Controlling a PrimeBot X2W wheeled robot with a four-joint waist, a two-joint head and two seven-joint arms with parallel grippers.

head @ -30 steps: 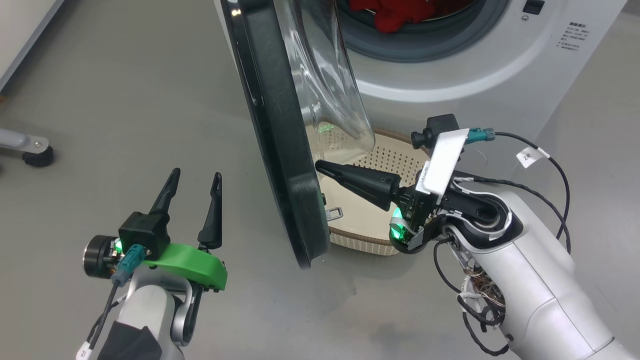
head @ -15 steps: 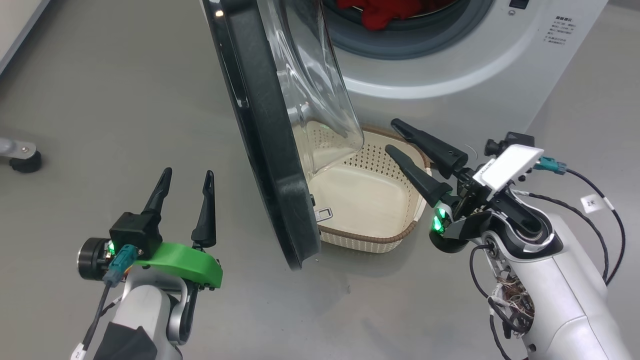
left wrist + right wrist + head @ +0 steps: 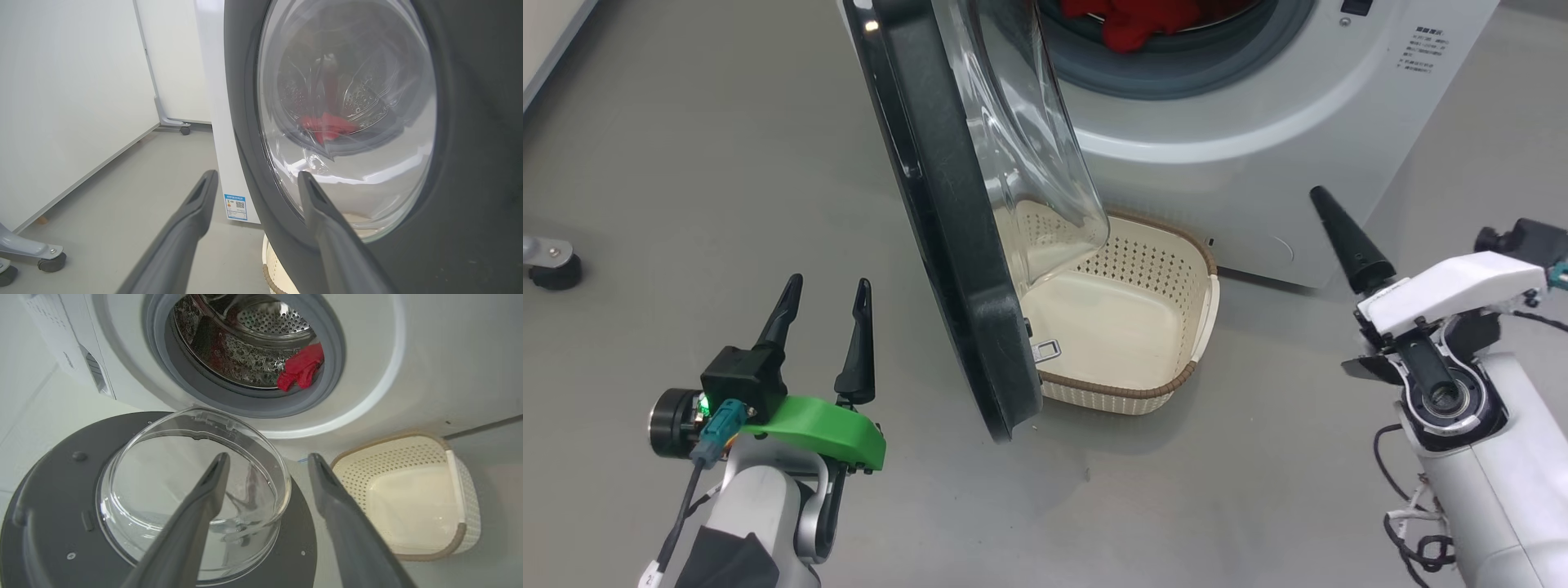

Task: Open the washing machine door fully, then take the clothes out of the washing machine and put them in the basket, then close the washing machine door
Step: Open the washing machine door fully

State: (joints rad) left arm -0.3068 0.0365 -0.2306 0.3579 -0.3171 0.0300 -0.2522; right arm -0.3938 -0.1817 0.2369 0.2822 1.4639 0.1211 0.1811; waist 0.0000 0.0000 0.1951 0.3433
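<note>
The washing machine door (image 3: 947, 220) stands swung out from the white washing machine (image 3: 1241, 163), its glass bowl (image 3: 1021, 147) hanging over the cream basket (image 3: 1168, 385) on the floor. Red clothes (image 3: 1131, 20) lie in the drum. My left gripper (image 3: 827, 284) is open at the lower left, a short way from the door's outer face (image 3: 470, 163), holding nothing. In the right wrist view my right gripper (image 3: 268, 457) is open and empty, apart from the door (image 3: 49, 506), with the clothes (image 3: 302, 369) and the basket (image 3: 453, 539) beyond. One of its fingers (image 3: 1343, 241) shows right of the basket.
Grey floor surrounds the machine. A wheeled foot (image 3: 551, 269) sits at the far left. White panels on castors (image 3: 51, 261) stand to the left of the machine, whose side carries a small blue label (image 3: 235, 206).
My right gripper, shut and touching the door's inner edge over the basket, has opened and drawn back to the right. The head camera has shifted slightly. The left arm has stayed put.
</note>
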